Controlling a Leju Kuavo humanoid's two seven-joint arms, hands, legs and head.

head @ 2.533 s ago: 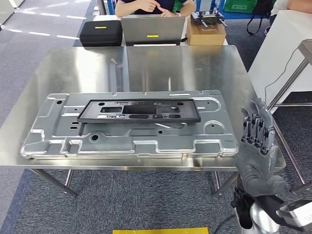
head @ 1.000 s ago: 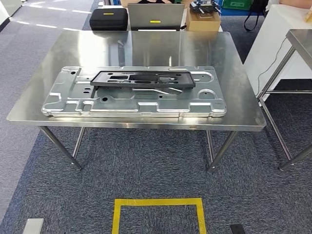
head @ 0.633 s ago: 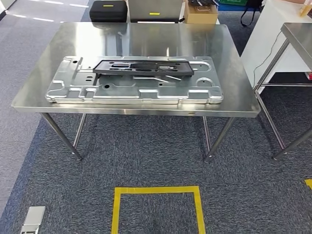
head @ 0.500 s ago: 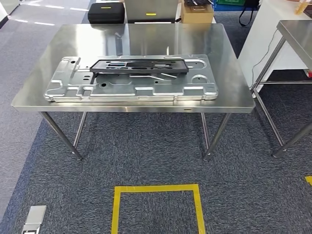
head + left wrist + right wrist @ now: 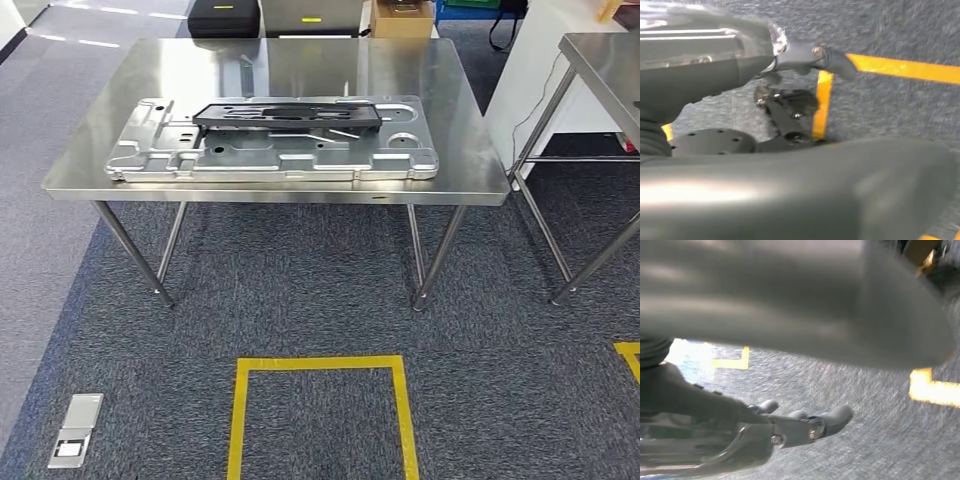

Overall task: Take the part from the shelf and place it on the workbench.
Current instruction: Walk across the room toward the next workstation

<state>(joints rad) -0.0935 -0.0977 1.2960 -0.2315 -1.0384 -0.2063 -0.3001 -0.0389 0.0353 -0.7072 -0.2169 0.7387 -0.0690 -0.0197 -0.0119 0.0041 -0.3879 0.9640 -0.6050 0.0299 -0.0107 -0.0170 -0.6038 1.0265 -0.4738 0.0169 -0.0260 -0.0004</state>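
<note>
Workbench (image 5: 468, 170) of bare steel stands ahead on four slanted legs over blue-grey carpet. On its top lies a large stamped metal panel (image 5: 189, 160), long side running left to right, reaching close to the near edge. The part (image 5: 287, 116), a flat black frame with several cutouts, rests on the far half of that panel, roughly centred along its length, lying flat and touching the metal beneath.

Beyond the far edge of the bench sit a black case (image 5: 223, 17) at left, a grey laptop lid (image 5: 311, 16) with a yellow sticker in the middle, and a cardboard box (image 5: 401, 17) at right. A second steel table (image 5: 596, 50) stands to the right, well apart from the bench, with a white surface behind it.

On the carpet near the camera a square of yellow tape (image 5: 241, 420) is marked out, and a small silver floor plate (image 5: 75, 430) lies to its left.

The left hand (image 5: 806, 55) hangs over the carpet and a yellow tape line, its fingers extended and apart, holding nothing. The right hand (image 5: 802, 427) likewise hangs above the carpet with fingers stretched out and nothing between them; this view is blurred.
</note>
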